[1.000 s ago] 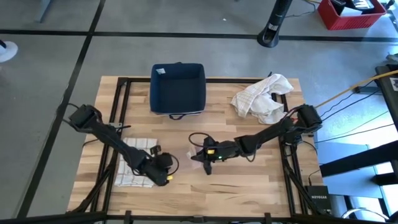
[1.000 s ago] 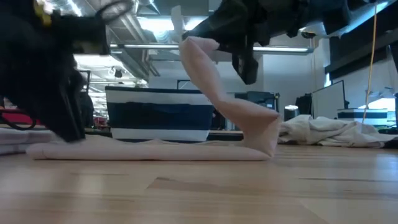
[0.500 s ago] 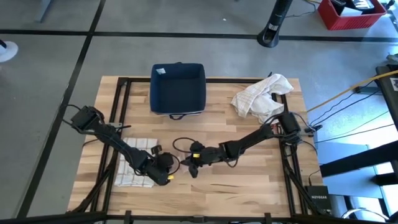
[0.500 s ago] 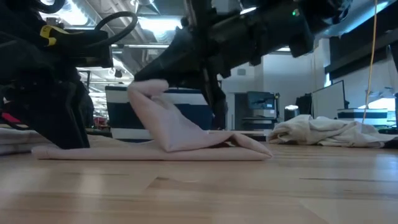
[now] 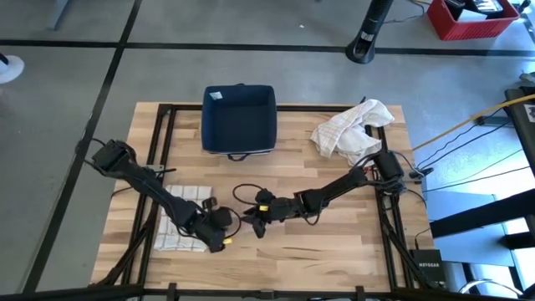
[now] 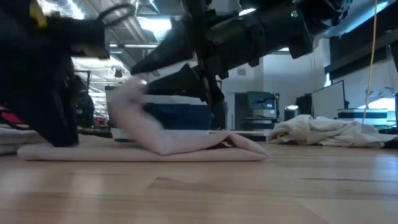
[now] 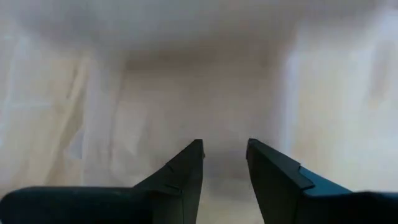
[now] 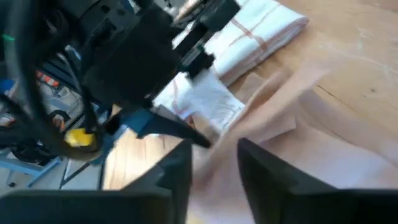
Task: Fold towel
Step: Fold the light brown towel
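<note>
A pale pink towel [image 6: 205, 149] lies flat on the wood between the two grippers, with its right end doubled at a fold [image 6: 258, 148]. My right gripper [image 5: 257, 221] is opening at the towel's raised end, above the flat part, close to my left gripper [image 5: 219, 232]. In the low view my left gripper [image 6: 53, 130] stands on the towel's left end. In its wrist view, the left gripper [image 7: 225, 155] has its fingers close together with cloth [image 7: 199, 93] in the middle and along the top of the picture. My left gripper comes down from above onto the towel's left end [image 6: 31, 151], which lies on the table. Its fingers [image 7: 189, 168] stand close together with cloth between them; how many layers they have cannot be told. My right gripper opens its two fingers at the towel's raised end [image 6: 127, 93], slanting down from the table's right. That end is lifted clear. The cloth slopes slack from it down to the fold on the table.
A folded stack of white towels with red stripes [image 5: 180, 219] lies just left of my left gripper. A dark blue bin [image 5: 240, 117] stands at the far edge. A crumpled pile of white towels [image 5: 353, 132] lies at the far right. The near middle of the table is bare wood.
My right gripper has carried the towel's end toward the table's left and lower, toward my left gripper. The upper layer has partly folded over the flat part, and its end is still raised. My left gripper and the towel's left end have shifted slightly left.
</note>
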Controlling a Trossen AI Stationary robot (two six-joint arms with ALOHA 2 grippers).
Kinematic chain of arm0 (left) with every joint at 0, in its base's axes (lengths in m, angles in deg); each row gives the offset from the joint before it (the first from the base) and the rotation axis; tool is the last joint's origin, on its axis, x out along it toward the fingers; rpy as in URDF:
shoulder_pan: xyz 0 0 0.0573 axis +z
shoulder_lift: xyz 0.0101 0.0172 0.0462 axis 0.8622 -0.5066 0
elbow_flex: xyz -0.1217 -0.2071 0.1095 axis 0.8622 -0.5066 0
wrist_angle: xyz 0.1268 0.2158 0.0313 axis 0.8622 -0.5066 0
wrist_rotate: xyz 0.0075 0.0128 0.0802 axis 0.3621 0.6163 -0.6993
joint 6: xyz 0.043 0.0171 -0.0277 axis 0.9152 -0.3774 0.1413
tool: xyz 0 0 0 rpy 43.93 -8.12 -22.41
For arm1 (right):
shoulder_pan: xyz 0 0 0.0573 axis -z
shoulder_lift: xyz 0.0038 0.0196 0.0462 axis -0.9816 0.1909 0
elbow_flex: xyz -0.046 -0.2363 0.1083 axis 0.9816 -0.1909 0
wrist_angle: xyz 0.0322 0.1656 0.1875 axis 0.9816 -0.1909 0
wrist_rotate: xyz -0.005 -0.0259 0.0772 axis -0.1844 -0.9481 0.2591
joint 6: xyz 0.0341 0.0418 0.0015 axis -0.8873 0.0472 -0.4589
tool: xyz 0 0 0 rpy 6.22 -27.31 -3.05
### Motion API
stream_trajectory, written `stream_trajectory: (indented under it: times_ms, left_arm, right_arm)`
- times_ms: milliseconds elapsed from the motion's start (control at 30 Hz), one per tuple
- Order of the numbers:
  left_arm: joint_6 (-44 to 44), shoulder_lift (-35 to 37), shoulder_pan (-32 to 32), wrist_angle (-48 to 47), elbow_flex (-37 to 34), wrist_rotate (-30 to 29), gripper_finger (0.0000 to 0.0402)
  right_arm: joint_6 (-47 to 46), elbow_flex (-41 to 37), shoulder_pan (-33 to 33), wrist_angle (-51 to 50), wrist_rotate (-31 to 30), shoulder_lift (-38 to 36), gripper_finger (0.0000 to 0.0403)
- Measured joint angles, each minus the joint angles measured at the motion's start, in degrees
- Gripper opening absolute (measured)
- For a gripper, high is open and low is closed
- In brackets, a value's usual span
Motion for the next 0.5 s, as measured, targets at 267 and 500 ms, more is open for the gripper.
stream_trajectory:
  times_ms: [267,500]
  left_arm:
    - [-4.94,8.80,-0.11,-12.45,3.70,12.68,0.0117]
    - [-0.13,11.86,-0.07,-2.82,3.51,-3.38,0.0117]
  right_arm:
    - [7.72,0.00,0.82,-0.84,3.51,-0.09,0.0211]
    - [20.06,0.00,1.05,-13.78,9.64,-5.60,0.0213]
